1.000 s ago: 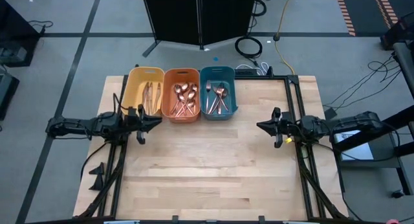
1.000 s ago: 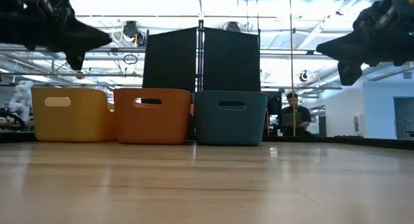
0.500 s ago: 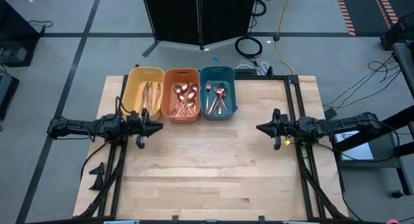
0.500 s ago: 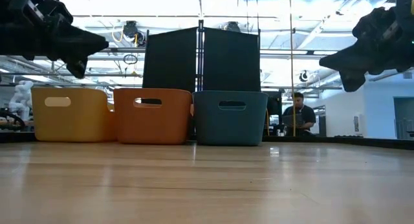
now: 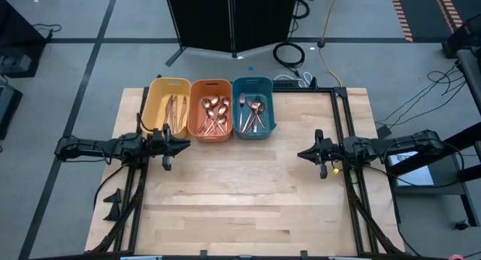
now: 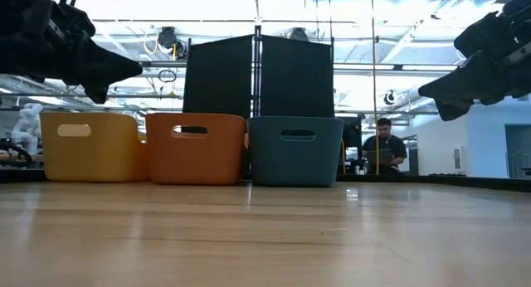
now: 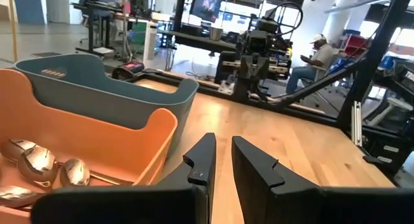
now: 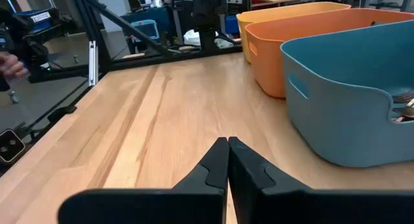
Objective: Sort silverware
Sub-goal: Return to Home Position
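The silverware lies in three plastic bins at the table's far edge. Knives [image 5: 176,112] are in the yellow bin [image 5: 159,91], spoons [image 5: 214,115] in the orange bin [image 5: 211,86], and forks with other pieces [image 5: 253,115] in the teal bin [image 5: 252,83]. My left gripper [image 5: 186,147] hovers level at the left edge, near the yellow bin's front, its fingers [image 7: 223,138] slightly apart with nothing between them. My right gripper [image 5: 299,154] hovers at the right edge, pointing across the table, fingers [image 8: 228,140] shut and empty.
Bare wood [image 5: 240,192] spans the table between the two arms and in front of the bins. A black panel [image 6: 257,75] stands behind the bins. Metal frame rails [image 5: 342,125] run along the table's sides. A person [image 6: 383,146] sits beyond the table's far edge.
Both grippers have sunk a little toward the table while staying at their own sides. My right gripper has also rolled and tipped slightly downward. The bins and the silverware have not moved.
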{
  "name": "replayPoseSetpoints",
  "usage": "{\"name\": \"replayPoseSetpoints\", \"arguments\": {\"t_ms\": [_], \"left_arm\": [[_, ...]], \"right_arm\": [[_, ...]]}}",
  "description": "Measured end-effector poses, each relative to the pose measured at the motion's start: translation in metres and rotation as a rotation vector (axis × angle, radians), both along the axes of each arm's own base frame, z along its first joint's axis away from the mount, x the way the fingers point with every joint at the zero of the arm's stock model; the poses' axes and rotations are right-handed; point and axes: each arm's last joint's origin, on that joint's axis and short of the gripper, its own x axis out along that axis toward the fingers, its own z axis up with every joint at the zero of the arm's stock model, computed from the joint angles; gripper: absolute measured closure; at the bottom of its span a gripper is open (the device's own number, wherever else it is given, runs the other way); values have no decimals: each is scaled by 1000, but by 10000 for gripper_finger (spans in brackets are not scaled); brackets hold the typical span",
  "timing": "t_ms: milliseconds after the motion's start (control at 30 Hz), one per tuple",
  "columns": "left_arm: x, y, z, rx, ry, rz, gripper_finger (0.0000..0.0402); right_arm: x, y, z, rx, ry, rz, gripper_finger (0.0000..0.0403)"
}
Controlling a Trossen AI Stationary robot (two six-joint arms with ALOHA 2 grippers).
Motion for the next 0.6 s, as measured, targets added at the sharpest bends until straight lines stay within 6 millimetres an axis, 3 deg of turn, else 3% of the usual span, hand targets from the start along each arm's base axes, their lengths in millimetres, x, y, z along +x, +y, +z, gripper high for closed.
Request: {"name": "replayPoseSetpoints", "arguments": {"t_ms": [600], "left_arm": [[0, 0, 0, -7, 1, 4, 355]], "right_arm": [[0, 0, 0, 2, 1, 1, 403]]}}
